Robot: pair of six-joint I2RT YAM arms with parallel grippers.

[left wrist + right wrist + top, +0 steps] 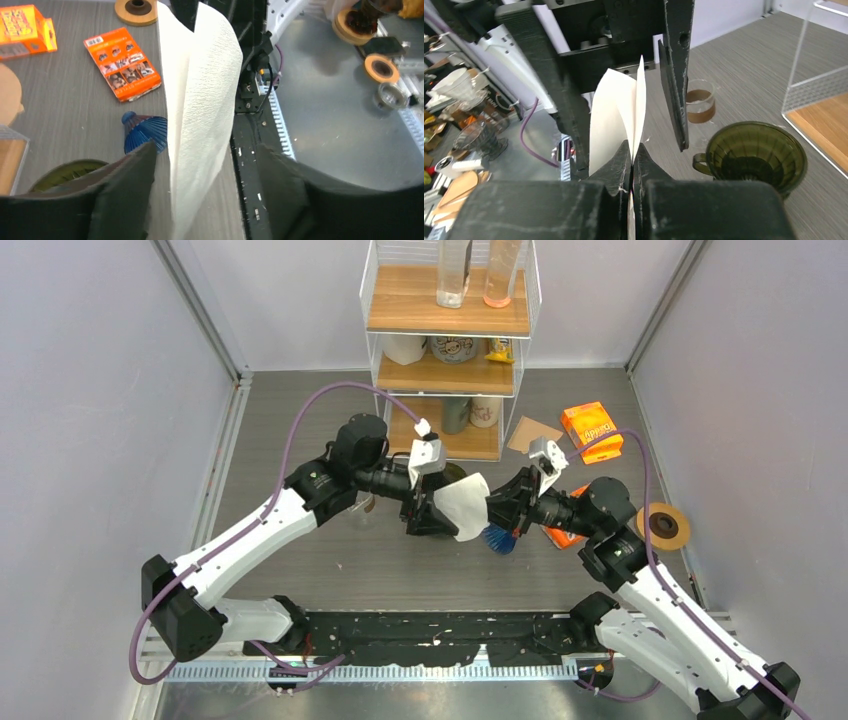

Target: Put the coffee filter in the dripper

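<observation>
The white paper coffee filter (465, 505) hangs in the air between my two arms, its folds partly spread. My right gripper (500, 508) is shut on one edge of it; the right wrist view shows the jaws (632, 147) pinched tight on the paper (616, 115). My left gripper (432, 510) is open, its fingers standing either side of the filter (202, 100) without pressing it (205, 150). The dark green glass dripper (756, 155) stands upright and empty on the table just beside and below the filter, also seen at the lower left of the left wrist view (65, 172).
A blue ribbed plastic cone (500, 538) lies under the grippers. An orange packet (122, 62) and an orange box (592, 430) lie to the right, with a wooden ring (663, 525). A small glass beaker (700, 102) stands near the dripper. A shelf rack (450, 340) stands behind.
</observation>
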